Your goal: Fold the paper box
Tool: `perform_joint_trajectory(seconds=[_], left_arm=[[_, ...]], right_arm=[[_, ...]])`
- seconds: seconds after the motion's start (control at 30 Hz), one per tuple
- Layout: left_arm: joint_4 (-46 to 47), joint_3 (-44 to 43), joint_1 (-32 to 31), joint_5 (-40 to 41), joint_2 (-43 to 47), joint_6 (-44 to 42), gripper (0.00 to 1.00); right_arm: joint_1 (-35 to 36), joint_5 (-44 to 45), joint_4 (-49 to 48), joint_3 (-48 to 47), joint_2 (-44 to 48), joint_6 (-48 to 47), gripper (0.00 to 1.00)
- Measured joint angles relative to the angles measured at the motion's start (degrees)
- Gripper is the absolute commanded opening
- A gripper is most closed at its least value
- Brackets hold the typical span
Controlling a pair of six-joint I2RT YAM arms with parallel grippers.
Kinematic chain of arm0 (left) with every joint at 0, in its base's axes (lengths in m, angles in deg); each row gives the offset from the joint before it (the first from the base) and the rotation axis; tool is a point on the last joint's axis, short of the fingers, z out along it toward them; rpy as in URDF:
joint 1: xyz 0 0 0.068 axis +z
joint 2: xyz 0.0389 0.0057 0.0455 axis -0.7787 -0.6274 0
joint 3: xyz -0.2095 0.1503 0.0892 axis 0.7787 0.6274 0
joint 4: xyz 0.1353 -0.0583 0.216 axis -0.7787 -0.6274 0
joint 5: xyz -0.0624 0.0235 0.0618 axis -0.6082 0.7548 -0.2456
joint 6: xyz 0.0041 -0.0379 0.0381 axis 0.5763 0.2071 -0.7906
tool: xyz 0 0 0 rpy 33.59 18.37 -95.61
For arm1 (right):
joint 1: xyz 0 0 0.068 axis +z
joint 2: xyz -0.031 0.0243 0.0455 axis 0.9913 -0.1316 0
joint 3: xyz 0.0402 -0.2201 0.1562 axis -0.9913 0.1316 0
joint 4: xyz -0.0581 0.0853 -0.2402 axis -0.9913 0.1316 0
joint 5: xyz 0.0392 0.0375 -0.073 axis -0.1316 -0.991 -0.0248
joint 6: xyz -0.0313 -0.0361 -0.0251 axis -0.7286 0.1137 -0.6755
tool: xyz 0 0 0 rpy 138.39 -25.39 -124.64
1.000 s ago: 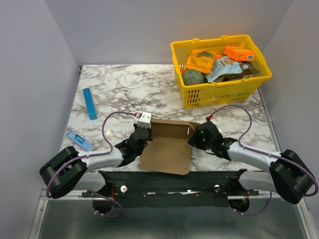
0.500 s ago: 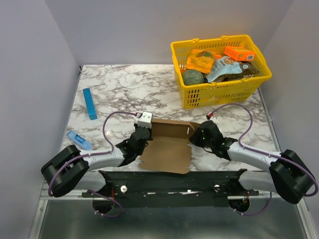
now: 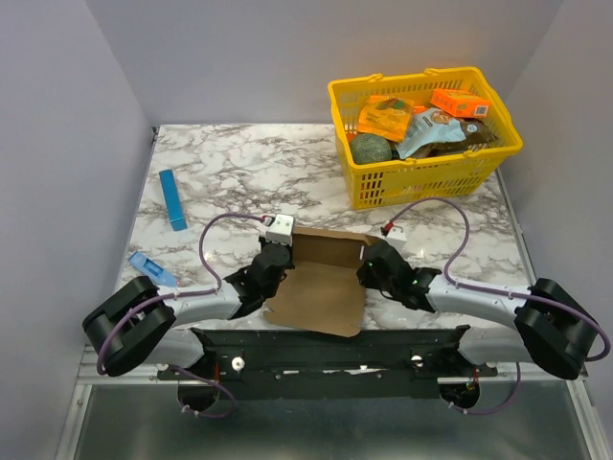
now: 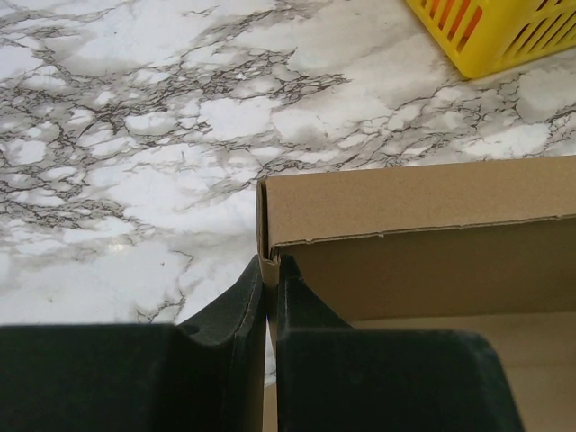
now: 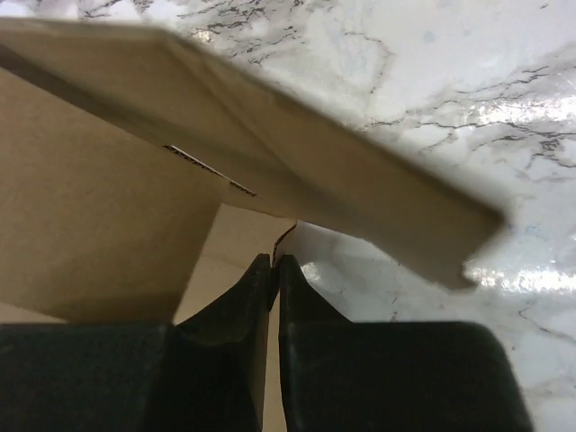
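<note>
The paper box is a brown cardboard sheet lying near the table's front edge, its back wall folded upright. My left gripper is shut on the box's left side flap; in the left wrist view its fingertips pinch the flap's thin edge at the corner of the back wall. My right gripper sits at the box's right edge. In the right wrist view its jaws are pressed together on a thin cardboard edge, with the tilted brown panel just beyond them.
A yellow basket with orange packets and other goods stands at the back right; its corner shows in the left wrist view. A thin blue strip and a small blue item lie at the left on the marble table.
My right gripper has slid left onto the box's right edge and closed on it. The left gripper has kept its grip and place.
</note>
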Motion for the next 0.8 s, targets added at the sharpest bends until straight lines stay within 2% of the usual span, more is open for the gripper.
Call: perform_joint_trajectory(seconds=[0.23,0.4,0.47,0.5,0.57,0.6,0.7,0.77,0.8], left_arm=[[0.0,-0.7,-0.6,0.5,-0.9,-0.2,0.0],[0.0,-0.7,-0.8,0.8,-0.9,-0.3,0.0],[0.0,-0.7,-0.8,0.8,-0.9,-0.3,0.0],[0.0,-0.8,-1.0,0.8,-1.0,-0.3,0.0],[0.0,-0.9,-1.3,0.7,-1.0,-0.3,0.0],[-0.1,-0.9,-1.4,0.7,-1.0,-0.3,0.0],[-0.5,-1.1,-0.8,0.5,-1.0,-0.5,0.0],[-0.8,-1.3,-0.1,0.1,-1.0,-0.6,0.0],[-1.1,-1.4,0.5,0.1,-1.0,-0.8,0.0]], right_arm=[[5.6,8.9,9.7,-8.2,-7.5,2.0,0.13],[7.8,14.3,16.3,-13.3,-11.7,5.4,0.18],[8.3,15.5,17.3,-13.5,-11.7,6.8,0.25],[8.4,16.0,17.6,-13.5,-11.5,7.2,0.35],[8.5,16.5,17.9,-13.5,-10.8,8.0,0.46],[8.6,16.5,18.2,-13.5,-9.9,8.1,0.56],[9.0,16.5,18.6,-13.4,-6.1,7.5,0.66],[9.9,16.1,18.4,-13.1,-2.4,6.0,0.68],[10.4,15.5,17.9,-12.4,-0.1,4.5,0.73]])
